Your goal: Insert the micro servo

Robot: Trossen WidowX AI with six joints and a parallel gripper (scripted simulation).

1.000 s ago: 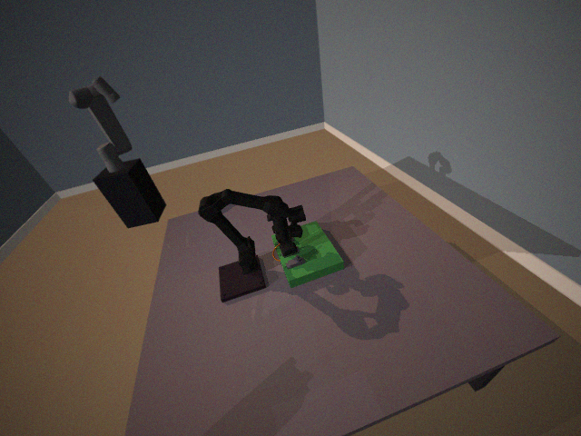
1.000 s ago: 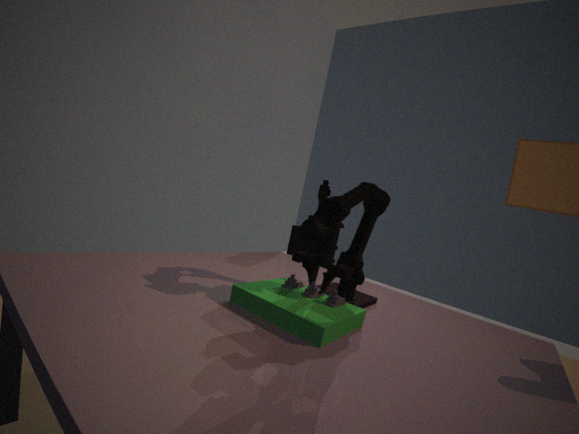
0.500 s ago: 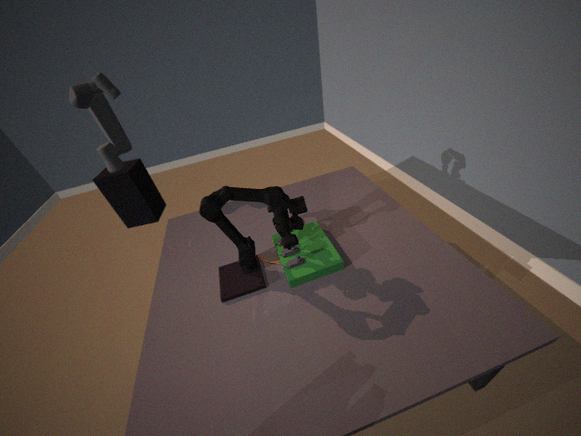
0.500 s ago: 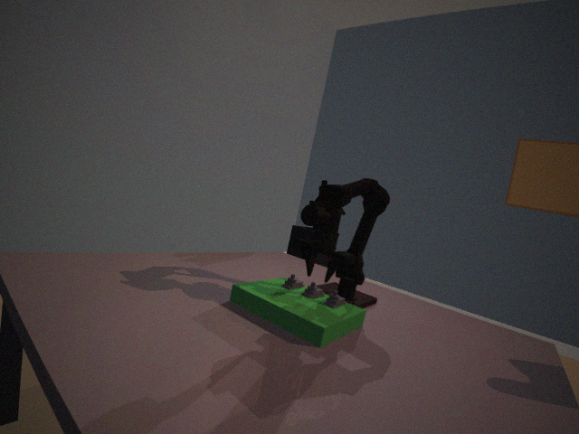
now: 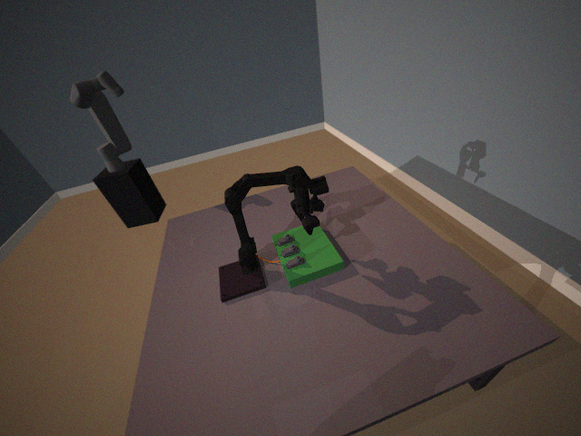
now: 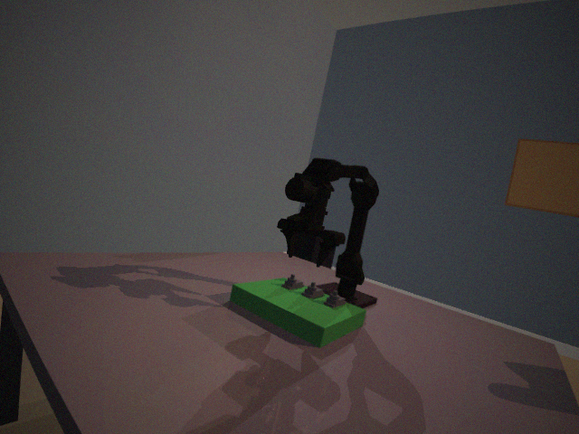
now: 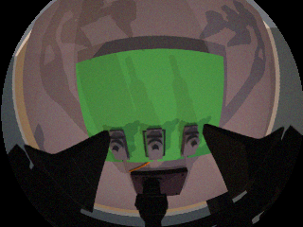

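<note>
With its fingers spread wide and nothing between them, the claw (image 5: 310,229) (image 6: 304,259) (image 7: 157,132) hangs above the green deck (image 5: 320,255) (image 6: 276,306) (image 7: 151,85), apart from it. The micro servo (image 5: 290,250) (image 6: 312,290) (image 7: 154,143) sits in the middle pocket, shaft upward, a dark outline showing around it in the wrist view. Whether both ears lie perfectly flat is too small to tell. On either side, one outer servo (image 5: 285,240) (image 6: 335,299) (image 7: 118,143) and another outer servo (image 5: 295,261) (image 6: 292,282) (image 7: 191,141) fill out the row, also shaft up. An orange cable (image 5: 269,261) (image 7: 139,166) reaches past the deck's edge toward the arm's base (image 5: 230,291) (image 6: 369,299) (image 7: 175,184); its lie in the notch is unclear. The deck rests on the tabletop (image 5: 211,351) (image 6: 117,350) (image 7: 156,19).
</note>
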